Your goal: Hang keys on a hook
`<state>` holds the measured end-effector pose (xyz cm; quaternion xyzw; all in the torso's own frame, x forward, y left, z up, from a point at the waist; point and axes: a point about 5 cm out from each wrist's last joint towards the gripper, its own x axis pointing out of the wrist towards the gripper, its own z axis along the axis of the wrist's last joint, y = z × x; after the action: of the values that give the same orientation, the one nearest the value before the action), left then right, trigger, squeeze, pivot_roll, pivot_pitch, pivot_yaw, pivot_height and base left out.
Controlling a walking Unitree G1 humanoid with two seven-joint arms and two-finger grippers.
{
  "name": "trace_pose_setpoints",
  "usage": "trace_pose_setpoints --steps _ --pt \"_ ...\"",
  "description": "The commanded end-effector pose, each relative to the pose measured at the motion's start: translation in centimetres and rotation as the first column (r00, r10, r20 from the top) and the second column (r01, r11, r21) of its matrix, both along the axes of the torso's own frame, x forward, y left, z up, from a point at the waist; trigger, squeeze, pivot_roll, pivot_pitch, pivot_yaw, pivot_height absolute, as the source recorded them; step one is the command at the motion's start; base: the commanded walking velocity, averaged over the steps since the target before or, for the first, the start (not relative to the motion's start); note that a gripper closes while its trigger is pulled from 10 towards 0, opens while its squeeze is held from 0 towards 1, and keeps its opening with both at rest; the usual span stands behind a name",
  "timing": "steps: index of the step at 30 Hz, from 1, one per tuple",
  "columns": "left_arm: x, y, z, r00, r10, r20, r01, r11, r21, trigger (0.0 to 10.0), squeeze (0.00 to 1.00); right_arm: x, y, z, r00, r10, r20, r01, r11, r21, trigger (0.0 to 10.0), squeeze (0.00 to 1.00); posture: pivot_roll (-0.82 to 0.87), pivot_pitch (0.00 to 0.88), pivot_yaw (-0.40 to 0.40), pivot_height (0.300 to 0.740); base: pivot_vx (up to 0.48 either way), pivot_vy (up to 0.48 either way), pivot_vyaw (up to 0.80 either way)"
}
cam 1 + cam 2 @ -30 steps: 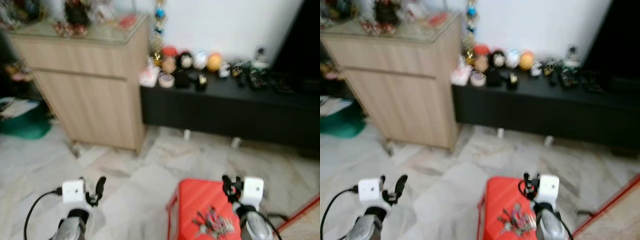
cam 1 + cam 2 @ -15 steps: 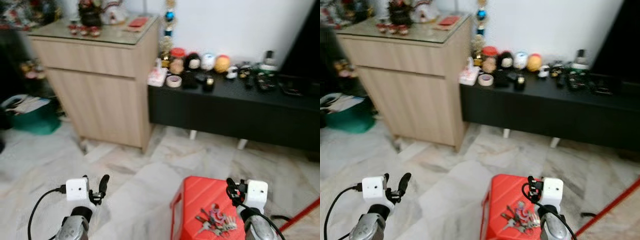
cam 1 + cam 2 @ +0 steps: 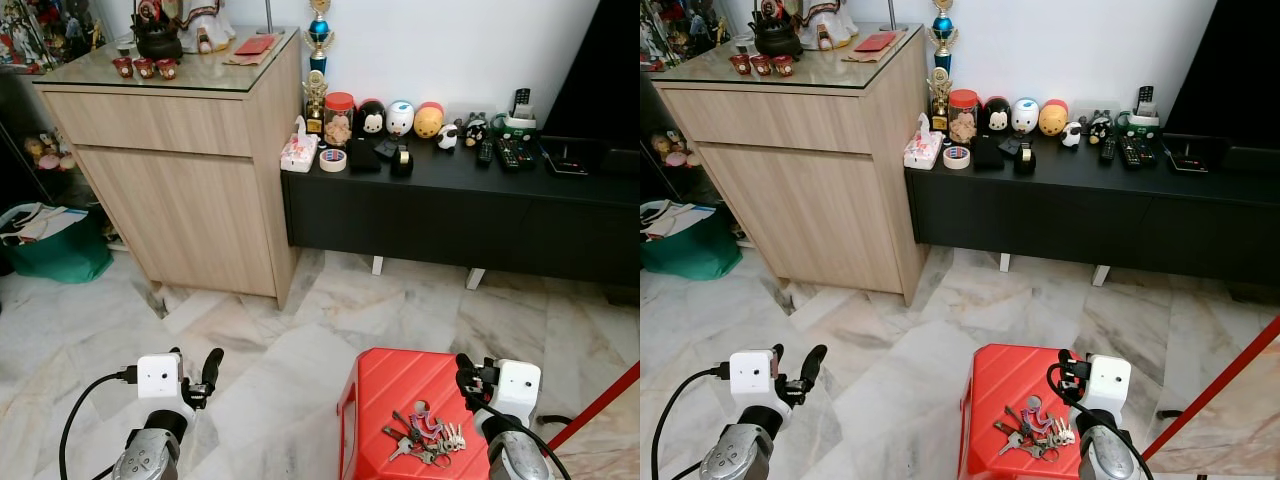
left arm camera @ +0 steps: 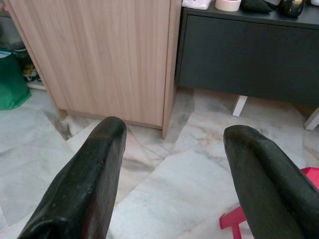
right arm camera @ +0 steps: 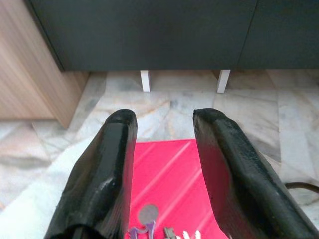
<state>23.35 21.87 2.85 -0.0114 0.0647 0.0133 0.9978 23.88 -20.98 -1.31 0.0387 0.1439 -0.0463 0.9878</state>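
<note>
Red stool (image 3: 400, 400) bears keys (image 3: 425, 437) beside empty, parted right pincer (image 5: 164, 164); left pincer (image 4: 169, 169) likewise.

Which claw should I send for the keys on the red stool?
Right. The right claw hangs open just beside the keys on the red stool. The left claw, also open, is over bare floor, away from the stool.
</note>
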Motion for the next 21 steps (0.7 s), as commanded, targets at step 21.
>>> trace_pose_setpoints --steps 21 --pt "-0.32 1.16 -0.08 0.999 0.026 -0.020 -0.025 0.999 0.039 10.0 0.00 -0.27 -0.53 -0.05 1.000 0.018 -0.016 -0.018 0.999 -0.026 10.0 0.00 0.03 0.000 -0.026 0.668 0.000 0.000 0.00"
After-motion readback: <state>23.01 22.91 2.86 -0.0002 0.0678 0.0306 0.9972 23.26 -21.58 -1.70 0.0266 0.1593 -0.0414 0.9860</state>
